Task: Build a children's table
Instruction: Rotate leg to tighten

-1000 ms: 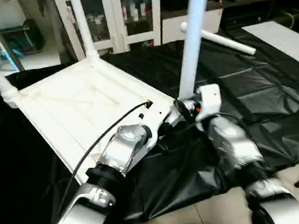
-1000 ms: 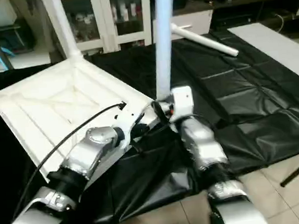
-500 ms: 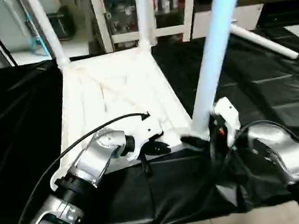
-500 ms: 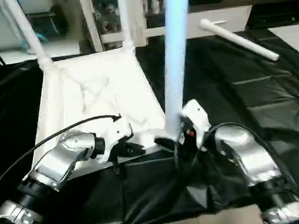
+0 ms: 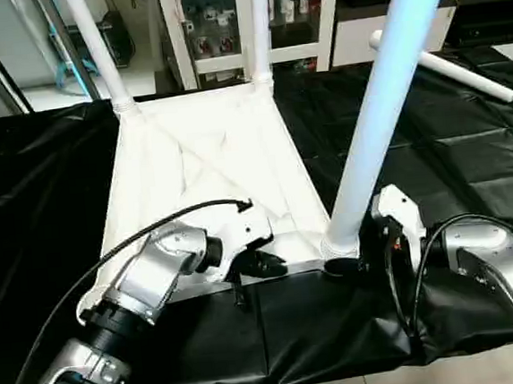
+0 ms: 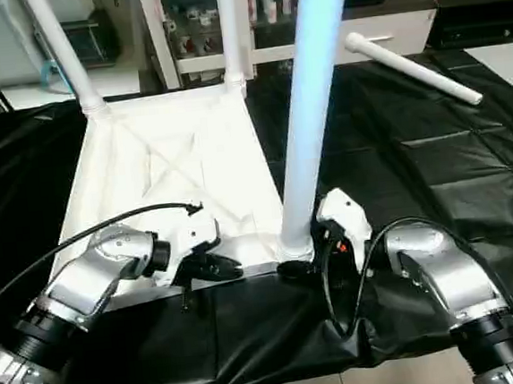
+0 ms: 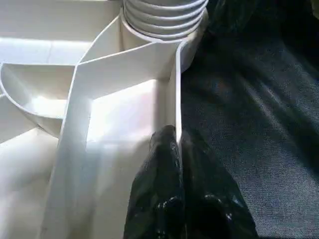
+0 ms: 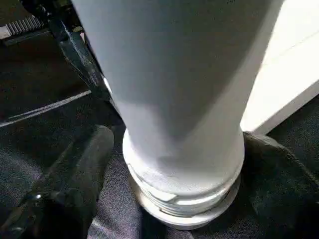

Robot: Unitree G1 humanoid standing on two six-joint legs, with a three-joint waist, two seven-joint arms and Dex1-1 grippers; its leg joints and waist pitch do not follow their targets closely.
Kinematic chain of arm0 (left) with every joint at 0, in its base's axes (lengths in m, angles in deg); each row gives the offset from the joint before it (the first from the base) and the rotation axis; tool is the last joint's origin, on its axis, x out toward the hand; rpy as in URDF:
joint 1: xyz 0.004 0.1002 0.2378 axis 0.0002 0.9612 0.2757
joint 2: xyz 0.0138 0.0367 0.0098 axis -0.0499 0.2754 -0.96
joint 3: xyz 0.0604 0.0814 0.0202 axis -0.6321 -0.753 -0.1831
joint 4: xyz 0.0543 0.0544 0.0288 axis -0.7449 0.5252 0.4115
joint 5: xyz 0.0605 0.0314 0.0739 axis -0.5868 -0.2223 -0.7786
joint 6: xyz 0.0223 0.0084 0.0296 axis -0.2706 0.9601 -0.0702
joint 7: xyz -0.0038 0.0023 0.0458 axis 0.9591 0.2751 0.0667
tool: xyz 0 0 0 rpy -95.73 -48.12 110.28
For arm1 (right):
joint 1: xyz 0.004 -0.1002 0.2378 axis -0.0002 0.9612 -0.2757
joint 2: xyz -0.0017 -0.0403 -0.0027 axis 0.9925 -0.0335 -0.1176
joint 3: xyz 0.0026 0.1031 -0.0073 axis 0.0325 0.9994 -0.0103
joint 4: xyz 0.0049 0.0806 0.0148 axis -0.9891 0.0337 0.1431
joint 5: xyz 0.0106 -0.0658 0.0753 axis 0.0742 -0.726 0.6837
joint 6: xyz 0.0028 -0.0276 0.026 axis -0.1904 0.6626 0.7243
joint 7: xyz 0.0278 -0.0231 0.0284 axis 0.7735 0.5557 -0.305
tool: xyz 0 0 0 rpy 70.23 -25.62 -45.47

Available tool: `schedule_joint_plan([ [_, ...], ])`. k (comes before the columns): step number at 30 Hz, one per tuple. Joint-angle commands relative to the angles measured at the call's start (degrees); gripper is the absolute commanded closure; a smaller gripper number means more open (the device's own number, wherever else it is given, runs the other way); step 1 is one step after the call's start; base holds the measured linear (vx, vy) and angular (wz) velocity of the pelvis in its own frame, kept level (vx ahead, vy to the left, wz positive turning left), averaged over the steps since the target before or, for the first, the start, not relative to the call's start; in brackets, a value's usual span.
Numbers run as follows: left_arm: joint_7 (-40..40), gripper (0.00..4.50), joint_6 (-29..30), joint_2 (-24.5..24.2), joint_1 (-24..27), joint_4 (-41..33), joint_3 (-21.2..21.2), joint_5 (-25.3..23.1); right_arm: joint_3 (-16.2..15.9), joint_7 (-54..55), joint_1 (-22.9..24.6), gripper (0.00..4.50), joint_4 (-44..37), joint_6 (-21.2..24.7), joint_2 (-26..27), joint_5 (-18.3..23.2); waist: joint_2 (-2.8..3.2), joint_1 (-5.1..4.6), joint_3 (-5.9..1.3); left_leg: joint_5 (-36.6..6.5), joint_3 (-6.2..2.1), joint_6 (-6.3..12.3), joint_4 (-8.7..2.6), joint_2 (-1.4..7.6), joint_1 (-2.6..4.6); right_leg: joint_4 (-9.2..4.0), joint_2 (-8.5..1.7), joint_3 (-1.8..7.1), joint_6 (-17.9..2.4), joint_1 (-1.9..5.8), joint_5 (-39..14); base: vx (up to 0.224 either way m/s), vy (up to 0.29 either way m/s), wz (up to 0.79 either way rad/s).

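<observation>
The white tabletop (image 5: 200, 161) lies upside down on the black cover, ribs facing up. Two white legs (image 5: 95, 44) (image 5: 258, 21) stand in its far corner sockets. A third leg (image 5: 383, 100) rises from the near right socket (image 7: 164, 15). The fourth leg (image 5: 443, 66) lies loose at the far right. My left gripper (image 5: 267, 265) is shut on the tabletop's near rim, and its fingers (image 7: 164, 164) pinch the thin wall. My right gripper (image 5: 342, 264) is shut on the base of the near right leg (image 8: 179, 99), one finger (image 8: 79, 159) on each side.
The black-covered work table (image 5: 469, 155) stretches to both sides, its near edge just below my forearms. A black cable (image 5: 135, 243) loops over my left forearm. White glass-door cabinets (image 5: 215, 25) stand behind the table.
The whole picture has swung, so the camera moved. My left gripper stays at the near rim and my right at the leg's base.
</observation>
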Motion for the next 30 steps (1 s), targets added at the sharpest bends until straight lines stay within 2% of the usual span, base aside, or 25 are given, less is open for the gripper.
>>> schedule_joint_plan([
  [1, 1.60, 4.50, 0.62, -0.18, 0.09, -0.95, -1.34, 0.22, 0.60, -0.70, -0.50, 0.84, -1.47, 0.72, 0.17, 0.62, -1.06, -0.01, -3.96, -7.50, -0.28, 4.97, -4.21, 1.35, 0.40, -2.67, -1.23, 1.52, -14.10, 3.01, -9.64, 0.000, 0.000, 0.00],
  [6, 2.07, 4.50, 0.80, -0.39, 0.32, -1.18, -1.60, 0.19, 0.76, -0.56, -0.17, 1.41, -1.47, 0.63, 0.76, 0.83, -1.11, 0.07, -3.89, -8.25, -0.27, 4.92, -4.24, 1.37, 0.45, -2.82, -1.28, 1.49, -13.75, 3.00, -11.74, 0.000, 0.000, 0.00],
  [11, 2.26, 4.50, 0.97, -0.35, 0.33, -1.22, -1.71, 0.01, 1.09, -1.11, 0.14, 1.68, -1.56, 1.09, 0.95, 1.38, -1.25, 0.09, -3.92, -8.02, -0.28, 4.74, -4.23, 1.37, 0.43, -2.77, -1.24, 1.50, -13.54, 2.99, -11.72, 0.000, 0.000, 0.00],
  [17, 2.08, 4.50, 1.13, -0.16, 0.51, -1.30, -1.90, -0.11, 1.30, -0.60, 0.39, 1.73, -1.24, 0.75, 1.34, 1.07, -1.33, 0.11, -3.97, -7.03, -0.22, 5.27, -4.09, 1.31, 0.36, -2.72, -1.25, 1.52, -13.62, 3.02, -11.28, 0.000, 0.000, 0.00],
  [20, -1.38, 4.50, 1.70, 2.00, 0.22, 0.31, -1.32, -0.72, 3.12, 8.76, -0.89, 1.73, 4.22, -1.46, 5.77, -2.06, -1.27, -0.05, -3.85, -7.54, -0.18, 4.74, -4.16, 1.30, 0.32, -2.89, -1.27, 1.51, -13.32, 2.83, -12.58, 0.000, 0.000, 0.00],
  [22, -4.10, 4.50, 1.98, 3.64, -0.28, 1.68, -0.83, -1.27, 4.01, 13.91, -1.59, 1.75, 7.12, -2.31, 8.17, -3.39, -1.39, -0.61, -3.60, -10.33, -0.38, 3.14, -4.53, 1.12, 0.04, -3.38, -1.25, 1.22, -11.89, 2.97, -17.37, 0.000, 0.000, 0.00],
  [23, -5.66, 4.50, 2.17, 4.58, -0.56, 2.43, -0.50, -1.53, 4.52, 16.49, -1.91, 1.75, 8.48, -2.63, 9.45, -3.86, -1.72, -1.44, -3.45, -13.19, -0.47, 1.99, -4.69, 1.10, 0.20, -3.89, -1.21, 1.17, -10.54, 2.69, -21.26, 0.000, 0.000, 0.00],
  [25, -13.16, 4.50, 3.14, 9.13, -2.02, 6.08, 1.22, -2.52, 7.56, 28.22, -3.62, 1.75, 14.04, -2.95, 15.55, -4.55, -1.44, -1.91, -3.46, -14.56, -0.51, 1.26, -4.68, 1.00, 0.31, -4.08, -1.24, 1.18, -10.08, 2.47, -22.84, 0.000, 0.000, 0.00],
  [26, -17.41, 4.50, 4.32, 11.75, -3.10, 8.21, 2.43, -2.77, 8.90, 33.49, -4.77, 1.76, 16.66, -2.82, 18.51, -4.50, -1.58, -2.81, -3.40, -15.87, -0.73, 0.13, -4.79, 0.78, 0.02, -4.26, -1.19, 0.90, -9.27, 2.57, -24.49, 0.000, 0.000, 0.00],
  [27, -17.41, 4.50, 4.32, 11.75, -3.10, 8.21, 2.43, -2.77, 8.90, 33.49, -4.77, 1.76, 16.66, -2.82, 18.51, -4.50, -1.58, -2.81, -3.40, -15.87, -0.73, 0.13, -4.79, 0.78, 0.02, -4.26, -1.19, 0.90, -9.27, 2.57, -24.49, 0.000, 0.000, 0.00],
  [28, -18.79, 4.50, 4.84, 12.60, -3.51, 8.91, 2.87, -2.82, 9.09, 34.73, -5.15, 1.76, 17.44, -2.81, 19.35, -4.50, -1.76, -3.13, -3.54, -17.45, -1.01, 0.09, -4.85, 0.67, 0.14, -4.69, -1.19, 0.55, -7.88, 2.70, -26.73, 0.000, 0.000, 0.00],
  [30, -25.65, 4.50, 5.68, 16.16, -5.71, 12.56, 4.39, -3.96, 10.41, 42.16, -7.88, 1.76, 22.17, -4.05, 23.19, -5.65, -1.16, -3.75, -3.34, -19.31, -0.89, 0.41, -4.62, 0.53, 0.40, -5.03, -1.15, 0.68, -8.36, 1.83, -26.92, 0.000, 0.000, 0.00],
])
